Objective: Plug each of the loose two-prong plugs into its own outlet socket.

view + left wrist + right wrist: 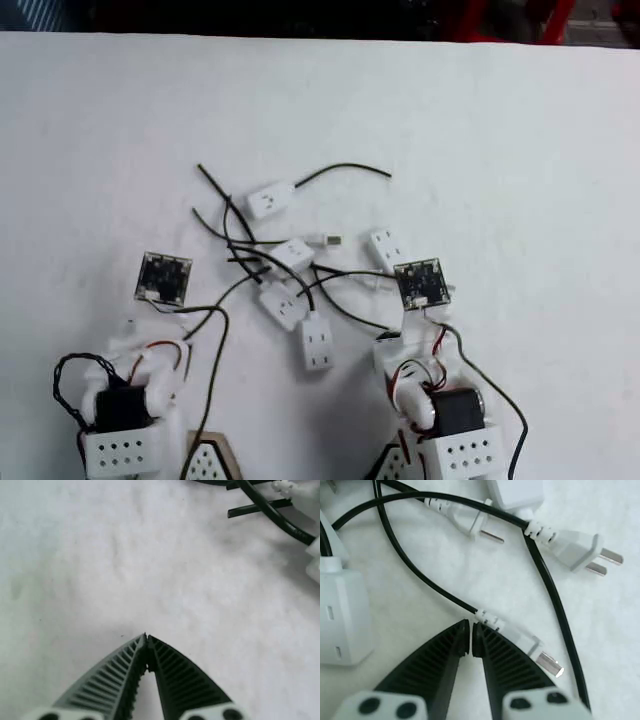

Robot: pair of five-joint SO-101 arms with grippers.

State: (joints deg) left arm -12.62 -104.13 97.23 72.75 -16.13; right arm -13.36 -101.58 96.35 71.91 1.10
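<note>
Left gripper (pixel 146 641) hangs over bare table (pixel 100 555), its jaws pressed together with nothing between them. Seen from above, the heap of cords and sockets lies at about two o'clock from that arm, well apart from its tip.

In the middle lie the white socket blocks, tangled with black cords (pixel 225 215). One block (pixel 316 343) sits at six o'clock of the heap, nearest the arms, and another (pixel 268 200) at twelve o'clock.

Farther right, the right gripper (pixel 470 632) is likewise closed and empty, but it is much the nearer to the work. A loose plug (pixel 520 640) lies just beside its tip; whether it touches a finger I cannot tell. The plug's long axis runs slantwise to the line of the jaws, with the cord end by the tip and the prongs (pixel 551 663) pointing back past one finger.

That plug is white and flat, with a ribbed collar where its black cord enters and bright metal prongs. To my eye the right arm should take it, opening first and turning to meet the plug's narrow sides.
</note>
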